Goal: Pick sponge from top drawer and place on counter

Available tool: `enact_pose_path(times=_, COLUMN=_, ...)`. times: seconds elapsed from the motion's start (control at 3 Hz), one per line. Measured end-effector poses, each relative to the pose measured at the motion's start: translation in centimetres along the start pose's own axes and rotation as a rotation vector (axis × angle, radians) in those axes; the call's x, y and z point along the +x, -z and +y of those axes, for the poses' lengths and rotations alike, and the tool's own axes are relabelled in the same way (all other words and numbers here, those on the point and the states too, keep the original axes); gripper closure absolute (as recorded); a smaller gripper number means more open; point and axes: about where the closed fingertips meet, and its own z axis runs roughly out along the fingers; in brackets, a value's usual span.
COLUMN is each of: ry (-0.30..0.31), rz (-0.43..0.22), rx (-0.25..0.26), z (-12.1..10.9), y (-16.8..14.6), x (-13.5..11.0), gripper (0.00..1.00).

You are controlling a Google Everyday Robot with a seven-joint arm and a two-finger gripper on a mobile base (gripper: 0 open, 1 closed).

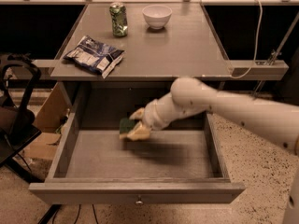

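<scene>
The top drawer (140, 190) stands pulled out below the counter (187, 45). My gripper (133, 123) is inside the drawer space, shut on the sponge (125, 125), whose dark green face shows between the tan fingers (136, 133). The sponge hangs above the drawer floor, near the back left of the middle, below the counter's front edge. My white arm reaches in from the right.
On the counter lie a blue-and-white snack bag (95, 54) at the front left, a green can (118, 19) and a white bowl (157, 16) at the back. A cardboard box (46, 125) and a black chair (14, 120) stand left of the drawer.
</scene>
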Motion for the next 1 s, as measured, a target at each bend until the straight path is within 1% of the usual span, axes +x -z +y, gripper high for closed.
enact_pose_path(times=0.33, ry=-0.007, rz=0.014, rx=-0.01, z=-2.3, y=5.7, x=-3.0, gripper=1.0)
enact_pose_path(times=0.67, ry=-0.001, rz=0.057, rx=-0.006, z=-3.1, y=12.6, x=-5.9, gripper=1.0)
enact_pose_path(times=1.0, ry=0.004, rz=0.119, rx=0.038, z=-1.5, y=19.0, x=-8.3, gripper=1.0)
